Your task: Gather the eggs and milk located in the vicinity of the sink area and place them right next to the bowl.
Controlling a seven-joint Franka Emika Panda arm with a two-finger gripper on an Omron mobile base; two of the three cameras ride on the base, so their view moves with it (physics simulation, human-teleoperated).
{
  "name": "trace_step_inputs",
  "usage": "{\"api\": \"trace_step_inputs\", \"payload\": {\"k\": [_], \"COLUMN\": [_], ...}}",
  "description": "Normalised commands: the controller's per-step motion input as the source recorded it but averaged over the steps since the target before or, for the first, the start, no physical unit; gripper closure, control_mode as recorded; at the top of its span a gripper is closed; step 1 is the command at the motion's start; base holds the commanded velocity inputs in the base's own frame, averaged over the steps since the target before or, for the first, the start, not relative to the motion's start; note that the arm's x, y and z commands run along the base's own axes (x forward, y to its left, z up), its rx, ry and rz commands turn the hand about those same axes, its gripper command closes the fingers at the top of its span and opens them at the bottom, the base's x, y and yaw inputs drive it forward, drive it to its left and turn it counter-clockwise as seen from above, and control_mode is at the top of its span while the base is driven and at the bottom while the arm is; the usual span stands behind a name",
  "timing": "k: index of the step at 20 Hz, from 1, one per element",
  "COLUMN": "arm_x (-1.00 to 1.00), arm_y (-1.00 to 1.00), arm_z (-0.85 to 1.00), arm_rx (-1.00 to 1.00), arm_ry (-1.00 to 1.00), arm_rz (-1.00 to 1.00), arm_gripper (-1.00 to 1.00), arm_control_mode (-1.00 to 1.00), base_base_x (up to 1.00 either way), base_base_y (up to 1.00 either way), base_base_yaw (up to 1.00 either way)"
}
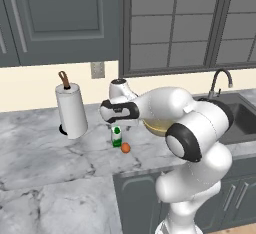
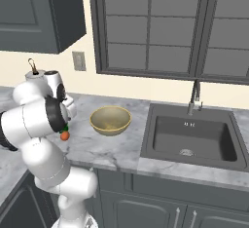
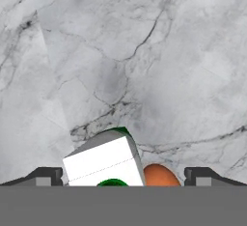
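1. Milk (image 3: 105,164) sits right under the hand, a small white carton with a green cap, standing up on the marble counter (image 3: 144,51).
2. One egg (image 3: 160,176) lies just beside the milk, orange-brown and round.
3. The gripper (image 3: 123,176) is wide open. Its two dark tips stand far apart, one on each side of the milk and the egg. It holds nothing and I cannot see it touching anything.
4. From the left side, the hand hangs just above the milk (image 1: 116,136), and the egg (image 1: 125,148) lies near the counter's front edge.
5. The bowl (image 2: 110,120) is a little farther along the counter, between the milk and the sink (image 2: 192,142). The milk and this egg look close to the bowl already.
6. I think the step now is about the milk: either picking it up or just leaving it there. I cannot tell which.
7. If it is picking up, the hand needs to go down straight and squeeze the carton only, not bump the egg.
8. Far back stands the paper towel roll (image 1: 71,110).
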Motion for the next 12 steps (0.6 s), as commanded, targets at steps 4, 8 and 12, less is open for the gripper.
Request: {"api": "trace_step_inputs", "payload": {"k": [4, 8, 12], "arm_x": [0.00, 0.00, 0.00], "arm_y": [0.02, 0.03, 0.03], "arm_z": [-0.11, -0.18, -0.06], "arm_rx": [0.00, 0.00, 0.00], "arm_ry": [0.00, 0.00, 0.00], "arm_rz": [0.00, 0.00, 0.00], "arm_gripper": [-1.00, -1.00, -1.00], "arm_control_mode": [-1.00, -1.00, -1.00], "base_base_x": [0.00, 0.00, 0.00], "base_base_y": [0.00, 0.00, 0.00], "base_base_yaw": [0.00, 0.00, 0.00]}}
